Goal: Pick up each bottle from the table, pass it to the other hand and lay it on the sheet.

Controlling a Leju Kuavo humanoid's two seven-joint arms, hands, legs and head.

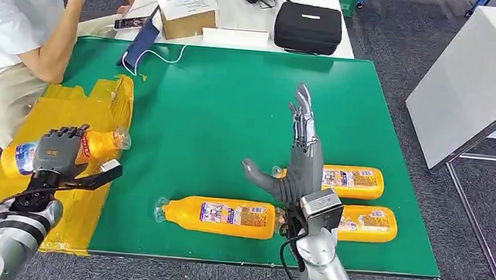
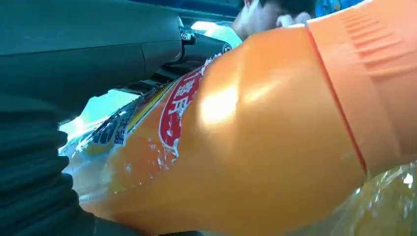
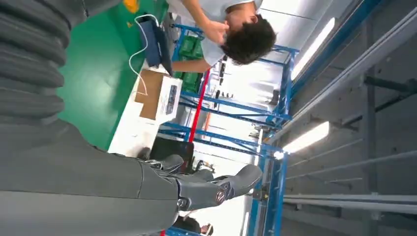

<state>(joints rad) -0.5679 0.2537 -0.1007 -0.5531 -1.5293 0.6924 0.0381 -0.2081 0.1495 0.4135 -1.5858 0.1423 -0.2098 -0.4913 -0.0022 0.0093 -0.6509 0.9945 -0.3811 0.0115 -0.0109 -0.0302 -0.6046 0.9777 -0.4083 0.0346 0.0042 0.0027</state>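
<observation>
First bottle at the sheet; three bottles left on the table.

The left hand [image 1: 57, 155] grips an orange bottle [image 1: 101, 145] around its body, directly over the yellow sheet [image 1: 67, 109]; by appearance it is not yet released, so the placement is incomplete. The right hand [image 1: 295, 164] holds nothing, fingers spread and extended upward. One bottle [image 1: 219, 216] lies just beside its wrist on the left, a second bottle [image 1: 352, 181] just right of its palm, a third bottle [image 1: 369, 223] beside the wrist on the right; all three await pickup and transfer.

Grey robot hand [image 3: 147, 189] (fingers apart) before green table [image 3: 98, 88]; cardboard box [image 3: 158, 96]; seated person [image 3: 231, 29]
</observation>
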